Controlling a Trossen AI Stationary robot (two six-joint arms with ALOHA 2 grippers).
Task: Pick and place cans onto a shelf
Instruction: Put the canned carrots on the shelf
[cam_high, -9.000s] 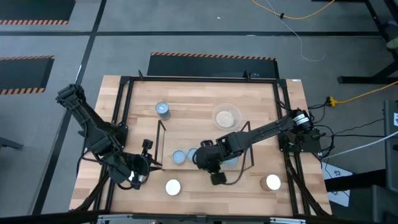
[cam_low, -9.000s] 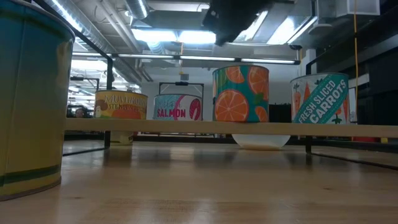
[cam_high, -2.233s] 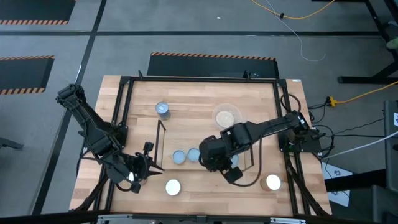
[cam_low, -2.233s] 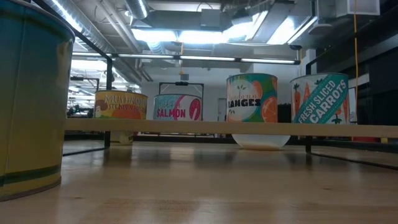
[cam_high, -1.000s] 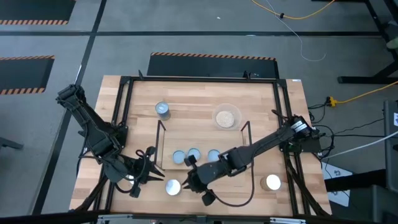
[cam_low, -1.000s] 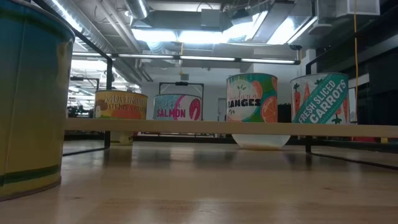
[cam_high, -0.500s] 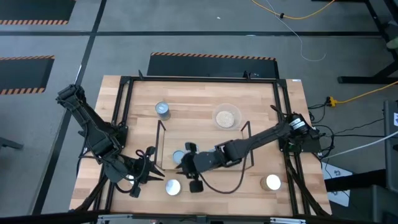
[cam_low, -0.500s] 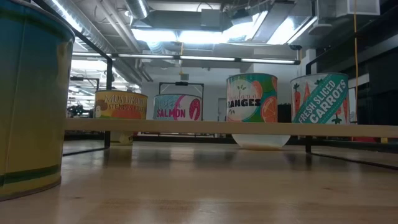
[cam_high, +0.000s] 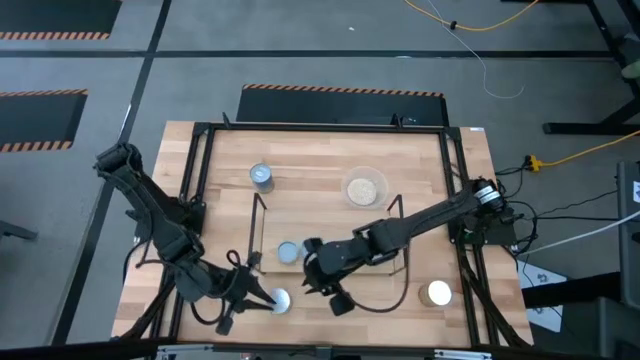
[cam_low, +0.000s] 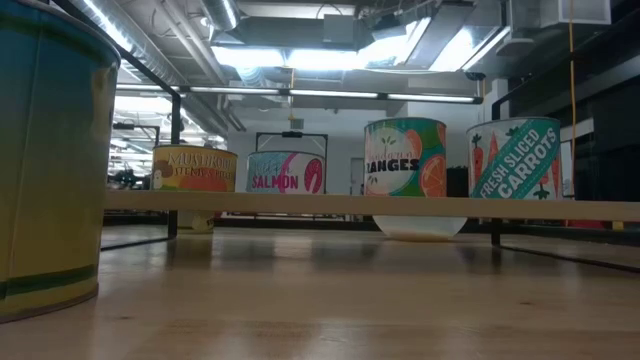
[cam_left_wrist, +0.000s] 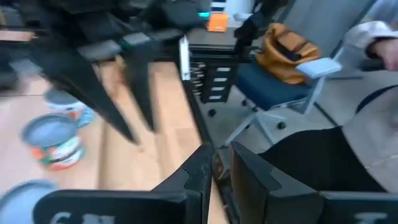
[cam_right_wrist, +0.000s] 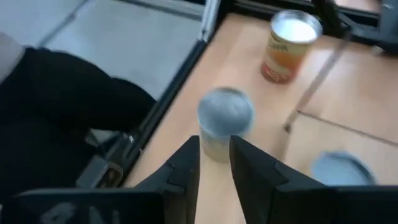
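Note:
The black rod shelf (cam_high: 258, 228) stands mid-table. In the low view four cans stand on its deck (cam_low: 370, 207): mushrooms, salmon (cam_low: 287, 172), oranges (cam_low: 405, 157) and carrots (cam_low: 515, 158). A white-topped can (cam_high: 277, 300) stands on the table in front of the shelf. My left gripper (cam_high: 258, 294) is just left of it, with only a narrow gap between the fingers (cam_left_wrist: 222, 152). My right gripper (cam_high: 318, 283) hovers right of that can, over the shelf's front edge, fingers nearly together (cam_right_wrist: 214, 140), and partly hides the shelf cans. Neither holds anything.
A silver-topped can (cam_high: 262, 177) stands at the far left and a white-topped can (cam_high: 438, 293) at the near right. A clear dish (cam_high: 363, 188) sits behind the shelf. The black frame (cam_high: 200, 180) edges the table. A chair (cam_left_wrist: 273, 68) and a person's sleeve (cam_left_wrist: 373, 37) are beyond the near edge.
My left gripper has moved toward the near edge and to the right, up to the white-topped can. My right gripper has moved toward the near edge and a little left. The oranges can has turned and shifted a little right; the other cans have stayed in place.

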